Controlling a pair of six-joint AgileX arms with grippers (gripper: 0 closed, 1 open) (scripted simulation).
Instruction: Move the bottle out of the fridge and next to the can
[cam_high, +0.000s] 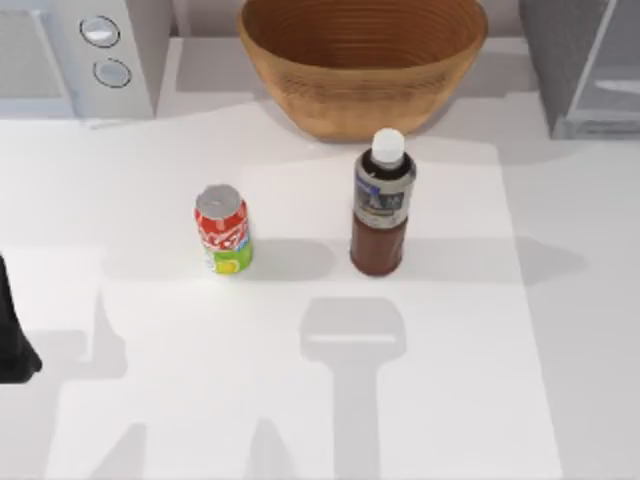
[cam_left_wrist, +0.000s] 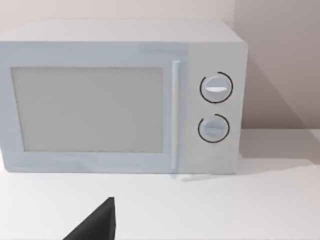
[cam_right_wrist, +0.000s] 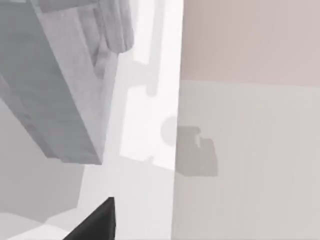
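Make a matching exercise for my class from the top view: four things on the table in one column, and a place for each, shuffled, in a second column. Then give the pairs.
Things
1. bottle
2. can
3. basket
4. fridge

Places
A. far edge, middle of the table
B. far right corner
C. upright in the open, right of the red container
D. upright in the open, left of the dark drink

Pairs: 1-C, 2-D, 3-A, 4-B
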